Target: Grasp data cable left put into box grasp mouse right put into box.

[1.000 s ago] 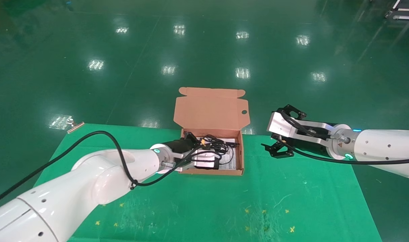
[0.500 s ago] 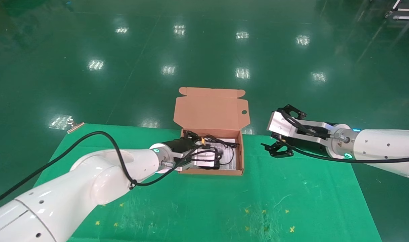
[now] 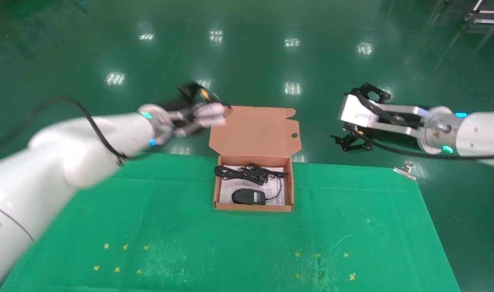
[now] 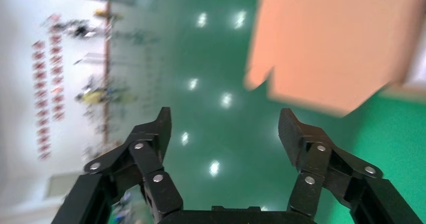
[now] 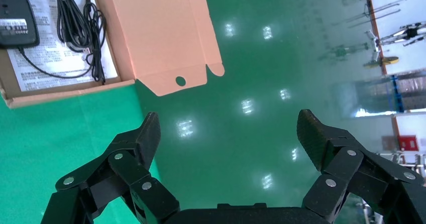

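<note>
A big green cloth point(image 3: 239, 243) covers the table, and the shiny green floor point(image 3: 247, 52) lies past it. The cloth has small yellow marks point(image 3: 121, 259) near the front, and a silver clip point(image 3: 405, 170) pinches its far right corner.

The two white arms are the next biggest things. The left gripper point(image 3: 190, 91) is up in the air, beside the top left corner of the lid and well above the table. In its own wrist view the left gripper point(image 4: 223, 128) has its two black fingers spread wide apart, with nothing between them. The right gripper point(image 3: 350, 142) hangs off to the right of the box, past the far edge of the cloth. Its fingers are spread wide too, and the right gripper point(image 5: 226, 128) holds nothing.

The box point(image 3: 289, 190) sits in the middle of the cloth with its lid point(image 3: 255, 132) standing open at the back. A white paper point(image 3: 271, 190) lies flat on its bottom.

The data cable point(image 3: 245, 172) lies bunched up in the back part of the box. The mouse point(image 3: 248, 197) sits in the front part, close to the front wall, with its thin cord point(image 3: 277, 192) curling beside it.

I think both things are packed and both claws are free, so the job looks about done. The next move, I guess, is just for the arms to pull away without bumping the open lid.
</note>
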`<state>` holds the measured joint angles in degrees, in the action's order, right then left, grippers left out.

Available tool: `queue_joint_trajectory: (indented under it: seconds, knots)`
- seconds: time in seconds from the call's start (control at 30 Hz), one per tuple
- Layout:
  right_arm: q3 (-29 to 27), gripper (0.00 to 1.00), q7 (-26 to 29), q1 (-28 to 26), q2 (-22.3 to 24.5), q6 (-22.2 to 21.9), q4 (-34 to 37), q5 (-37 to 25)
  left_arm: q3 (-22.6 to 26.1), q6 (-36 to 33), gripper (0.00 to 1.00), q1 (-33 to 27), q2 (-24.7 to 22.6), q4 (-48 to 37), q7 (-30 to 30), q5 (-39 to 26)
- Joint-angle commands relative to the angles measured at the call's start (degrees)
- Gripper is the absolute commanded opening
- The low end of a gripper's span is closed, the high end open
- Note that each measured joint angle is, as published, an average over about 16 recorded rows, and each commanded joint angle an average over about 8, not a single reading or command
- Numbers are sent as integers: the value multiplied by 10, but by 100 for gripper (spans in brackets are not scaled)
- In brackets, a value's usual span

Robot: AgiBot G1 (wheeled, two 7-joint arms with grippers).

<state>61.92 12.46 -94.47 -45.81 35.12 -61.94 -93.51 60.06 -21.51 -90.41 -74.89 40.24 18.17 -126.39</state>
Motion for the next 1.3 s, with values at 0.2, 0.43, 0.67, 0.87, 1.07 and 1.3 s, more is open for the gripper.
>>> queue_joint_trajectory:
  seconds: [0.2, 0.43, 0.67, 0.87, 1.07, 1.3]
  knots:
    - [-16, 100, 1, -5, 3, 32, -4, 5, -22, -12, 100, -11, 15, -14, 4, 14]
    - [-68, 100, -1, 33, 15, 86, -17, 64, -70, -85, 100, 23, 59, 26, -5, 110]
    - [-121, 100, -3, 74, 28, 144, -31, 126, -121, -161, 100, 60, 106, 68, -15, 211]
    - [-167, 100, -5, 109, 39, 193, -43, 179, -164, -227, 100, 91, 146, 105, -23, 297]
    - [-213, 100, -7, 143, 50, 243, -54, 232, -208, -292, 100, 122, 186, 141, -31, 384]
    - [-255, 100, -9, 175, 60, 288, -65, 281, -248, -352, 100, 151, 222, 174, -38, 463]
